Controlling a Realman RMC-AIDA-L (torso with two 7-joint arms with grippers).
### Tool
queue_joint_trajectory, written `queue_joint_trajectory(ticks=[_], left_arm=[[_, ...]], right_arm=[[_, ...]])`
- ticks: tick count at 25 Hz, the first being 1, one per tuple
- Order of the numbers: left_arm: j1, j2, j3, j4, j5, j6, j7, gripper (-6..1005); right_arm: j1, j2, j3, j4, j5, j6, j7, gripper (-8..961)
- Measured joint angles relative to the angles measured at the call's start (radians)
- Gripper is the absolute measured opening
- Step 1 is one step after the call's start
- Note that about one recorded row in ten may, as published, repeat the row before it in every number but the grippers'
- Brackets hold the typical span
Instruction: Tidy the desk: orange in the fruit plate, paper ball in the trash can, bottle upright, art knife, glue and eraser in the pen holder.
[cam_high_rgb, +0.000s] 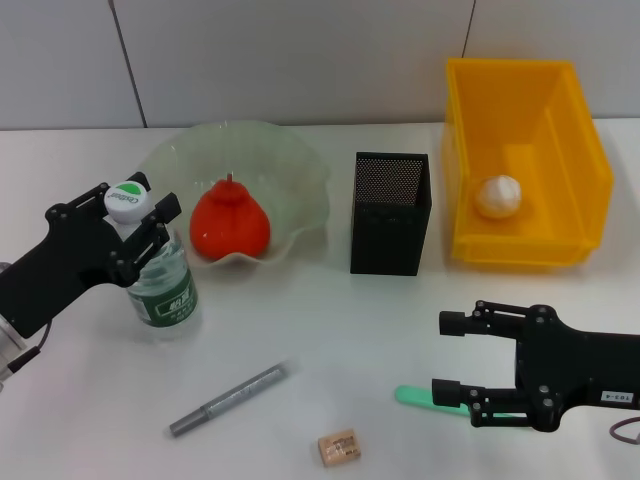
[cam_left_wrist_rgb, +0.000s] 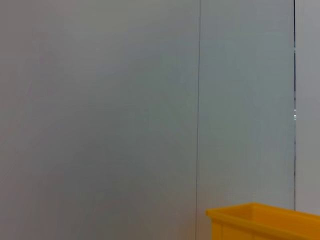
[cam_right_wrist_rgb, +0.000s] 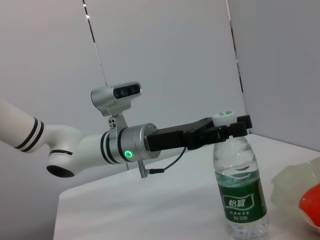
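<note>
Nearest me the eraser (cam_high_rgb: 338, 447) lies by the counter's (cam_high_rgb: 300, 330) front edge, art knife (cam_high_rgb: 228, 400) to its left, open room between. My right gripper (cam_high_rgb: 452, 358) hovers with fingers wide over the green glue (cam_high_rgb: 425, 397). Orange (cam_high_rgb: 230, 222) sits in the fruit plate (cam_high_rgb: 290, 175), paper ball (cam_high_rgb: 498, 197) in the trash can (cam_high_rgb: 580, 160); the pen holder (cam_high_rgb: 391, 212) stands between them. My left gripper (cam_high_rgb: 150, 225) clasps the upright bottle's (cam_high_rgb: 165, 290) neck.
</note>
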Motion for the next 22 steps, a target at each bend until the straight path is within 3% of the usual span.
queue_joint_trajectory(ticks=[5, 11, 16, 22], left_arm=[[-0.002, 0.001, 0.0, -0.008, -0.002, 0.0, 0.0, 434], [0.005, 0.002, -0.003, -0.01, -0.015, 0.012, 0.011, 667], [0.055, 0.004, -0.004, -0.003, -0.095, 0.117, 0.06, 827], [0.134, 0.008, 0.013, -0.001, -0.142, 0.322, 0.121, 826]], right_arm=[[0.002, 0.0, 0.0, 0.0, -0.001, -0.001, 0.0, 770], [0.004, 0.0, -0.001, 0.0, -0.002, -0.001, 0.0, 769], [0.004, 0.0, -0.002, 0.0, -0.002, -0.001, 0.0, 769], [0.004, 0.0, 0.007, 0.001, 0.004, -0.001, 0.0, 768]])
